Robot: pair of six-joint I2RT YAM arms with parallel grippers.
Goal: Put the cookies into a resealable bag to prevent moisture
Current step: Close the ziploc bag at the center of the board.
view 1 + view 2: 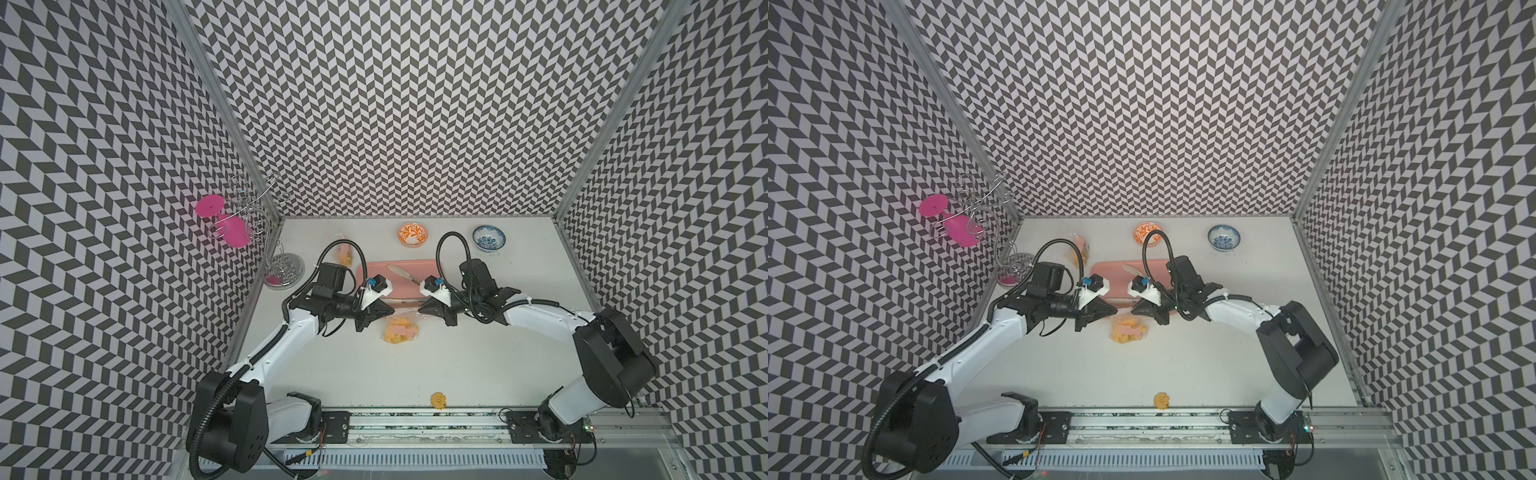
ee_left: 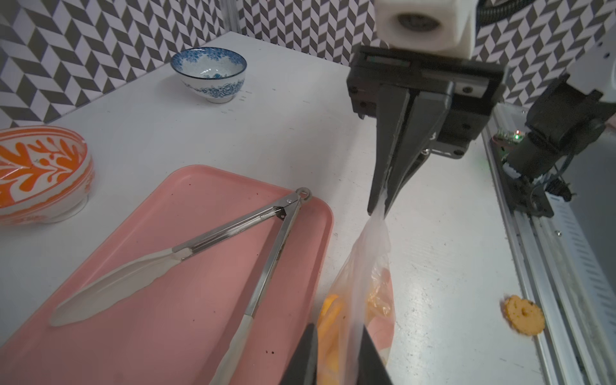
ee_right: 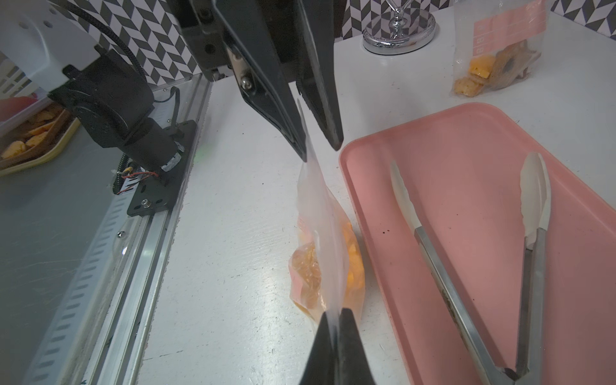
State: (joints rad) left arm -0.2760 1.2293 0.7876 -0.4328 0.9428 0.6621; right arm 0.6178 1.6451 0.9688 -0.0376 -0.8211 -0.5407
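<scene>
A clear resealable bag (image 1: 401,332) (image 3: 328,233) holds several yellow-orange cookies (image 3: 353,260) (image 2: 330,313). Its bulging bottom rests on the white table beside the pink tray (image 3: 466,166). The bag's top edge is stretched between my two grippers. My left gripper (image 1: 392,312) (image 2: 338,328) (image 3: 321,151) has one end of that edge deep between its fingers, whose tips show a narrow gap. At the other end my right gripper (image 1: 419,309) (image 2: 376,213) (image 3: 337,311) pinches the film at its fingertips. One round cookie (image 1: 439,400) (image 2: 525,315) lies loose by the front rail.
Metal tongs (image 2: 226,228) (image 1: 401,273) lie on the tray. A second bag (image 1: 345,253) (image 3: 493,60) of cookies sits at the back left, near a wire glass rack (image 1: 284,270). An orange bowl (image 1: 412,234) and a blue bowl (image 1: 489,237) stand at the back.
</scene>
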